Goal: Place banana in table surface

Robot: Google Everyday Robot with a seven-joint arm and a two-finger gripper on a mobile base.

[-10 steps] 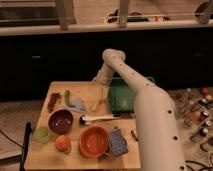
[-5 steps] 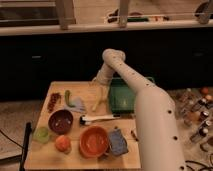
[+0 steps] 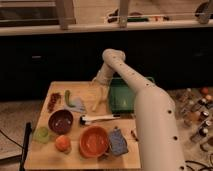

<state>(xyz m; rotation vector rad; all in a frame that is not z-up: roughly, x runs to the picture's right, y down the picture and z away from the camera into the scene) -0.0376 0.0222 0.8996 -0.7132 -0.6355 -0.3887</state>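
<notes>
The pale yellow banana (image 3: 98, 99) lies lengthwise near the far middle of the light tan table surface (image 3: 50, 161), just left of the dark green tray (image 3: 122, 95). I cannot tell whether it rests on the wood or hangs just above it. My gripper (image 3: 98, 84) comes down from the white arm's elbow and sits at the banana's far end, touching or nearly touching it.
A green vegetable (image 3: 67, 96) and a grey cloth (image 3: 76, 104) lie left of the banana. A white-handled utensil (image 3: 100, 118) lies in front of it. A maroon bowl (image 3: 61, 121), an orange bowl (image 3: 93, 141), an orange fruit (image 3: 62, 143) and a blue sponge (image 3: 118, 141) fill the near half.
</notes>
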